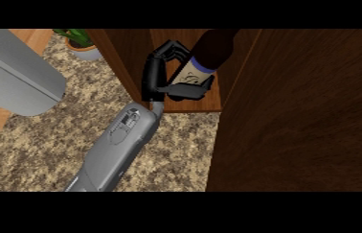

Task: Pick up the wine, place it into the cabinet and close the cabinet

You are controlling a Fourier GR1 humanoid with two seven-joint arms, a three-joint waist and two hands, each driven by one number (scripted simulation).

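The wine bottle [196, 70] is dark, with a beige label and a blue band. It sits inside the open wooden cabinet, over the shelf [201, 105], and its dark upper part reaches towards the top of the view. My left hand [153, 76] is shut on it from the left side: the fingers curl over the far side and the thumb crosses under the label. The cabinet door [297, 112] stands open as a large brown panel at the right. My right hand does not show.
A potted green plant [83, 49] stands at the back left, beside the cabinet's left wall [124, 59]. A large grey rounded object [25, 78] lies at the far left on the speckled counter [42, 145].
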